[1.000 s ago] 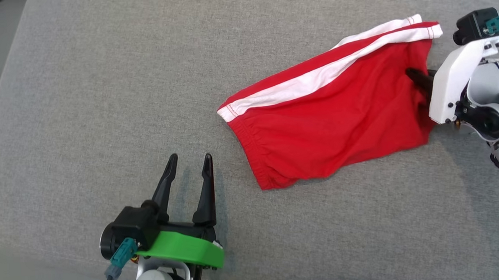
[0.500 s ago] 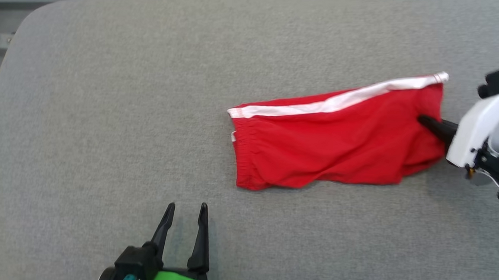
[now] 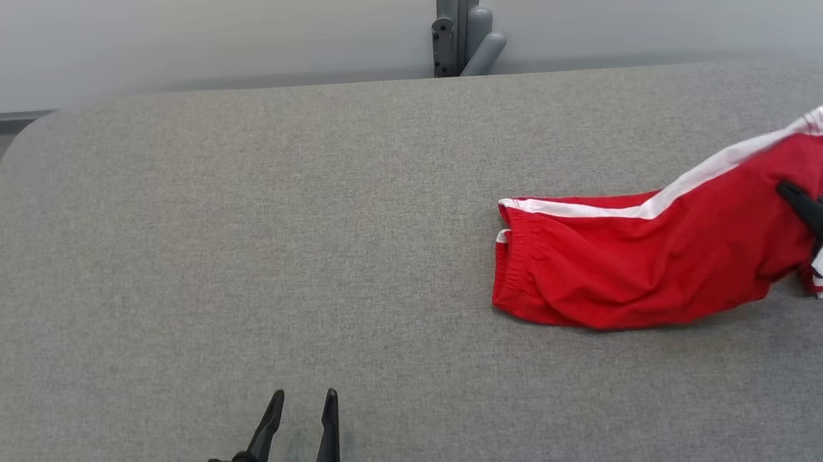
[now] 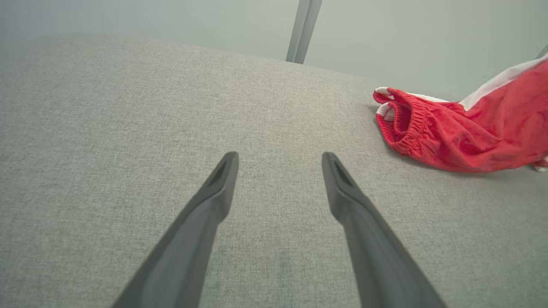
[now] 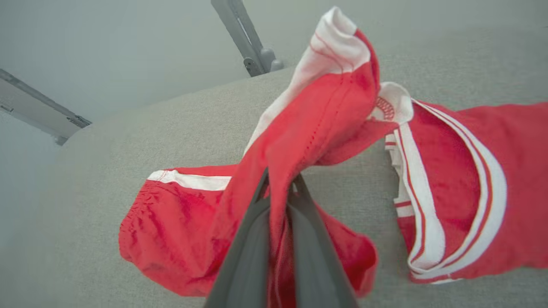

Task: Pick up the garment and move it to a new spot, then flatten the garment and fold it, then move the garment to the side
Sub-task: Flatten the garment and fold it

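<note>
The garment is a pair of red shorts with a white side stripe, lying at the right of the grey fabric surface. My right gripper is shut on its right end, which is raised off the surface while the waistband end trails on it. In the right wrist view the fingers pinch a fold of the red cloth. My left gripper stands open low on the surface, well left of the garment, with nothing between its fingertips. The elastic waistband lies to its right.
More red cloth with white bands lies just right of the gripped fold; I cannot tell whether it is a separate piece. A grey metal post stands behind the surface's far edge against a pale wall. The surface's rounded corner is at the far left.
The camera has tilted up, bringing the far edge and wall into view. My right gripper has drawn the garment to the right, away from the left gripper, lifting its right end.
</note>
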Available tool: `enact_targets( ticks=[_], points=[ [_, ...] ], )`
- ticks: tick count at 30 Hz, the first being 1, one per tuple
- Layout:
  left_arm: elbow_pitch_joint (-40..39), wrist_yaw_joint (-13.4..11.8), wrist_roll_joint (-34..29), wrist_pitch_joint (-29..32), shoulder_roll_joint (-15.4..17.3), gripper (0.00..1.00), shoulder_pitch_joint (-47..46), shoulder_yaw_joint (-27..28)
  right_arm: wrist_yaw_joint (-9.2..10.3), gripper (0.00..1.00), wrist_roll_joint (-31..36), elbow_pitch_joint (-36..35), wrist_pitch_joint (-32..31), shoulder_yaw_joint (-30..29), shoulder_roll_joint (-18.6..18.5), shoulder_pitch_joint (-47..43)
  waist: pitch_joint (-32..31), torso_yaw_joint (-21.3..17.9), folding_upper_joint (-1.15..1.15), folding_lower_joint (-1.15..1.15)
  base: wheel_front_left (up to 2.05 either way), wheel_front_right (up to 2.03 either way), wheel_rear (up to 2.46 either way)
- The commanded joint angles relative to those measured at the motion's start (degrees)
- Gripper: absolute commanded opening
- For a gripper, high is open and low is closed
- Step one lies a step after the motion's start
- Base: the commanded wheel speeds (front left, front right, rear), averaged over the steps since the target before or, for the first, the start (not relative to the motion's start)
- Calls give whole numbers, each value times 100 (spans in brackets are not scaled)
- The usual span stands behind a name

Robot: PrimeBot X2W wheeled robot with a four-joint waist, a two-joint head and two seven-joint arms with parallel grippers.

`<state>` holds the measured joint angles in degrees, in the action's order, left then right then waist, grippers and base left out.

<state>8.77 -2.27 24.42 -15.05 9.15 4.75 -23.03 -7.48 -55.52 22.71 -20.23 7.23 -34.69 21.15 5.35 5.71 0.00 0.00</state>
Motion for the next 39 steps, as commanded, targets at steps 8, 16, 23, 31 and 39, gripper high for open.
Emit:
enact_targets(
  ticks=[8,16,23,31,39],
  points=[
    [-34,124,-190,-13,-166,100,55,76,-1,0,567,-1088,-555,272,919,129,-42,68,0,0,0,0,0],
    [85,262,-290,-13,-272,100,-139,142,-1,0,1401,-685,-572,338,2189,291,201,300,0,0,0,0,0],
    [199,321,-351,-13,-355,100,-189,204,-1,0,1888,-266,-458,380,2800,412,270,363,0,0,0,0,0],
    [278,383,-419,-13,-414,100,-211,246,-1,100,2153,58,-162,425,3019,577,265,309,0,0,0,0,0],
    [310,411,-480,-12,-413,100,-52,368,-1,100,2120,-573,447,478,2951,250,113,193,0,0,0,0,0]
  ],
)
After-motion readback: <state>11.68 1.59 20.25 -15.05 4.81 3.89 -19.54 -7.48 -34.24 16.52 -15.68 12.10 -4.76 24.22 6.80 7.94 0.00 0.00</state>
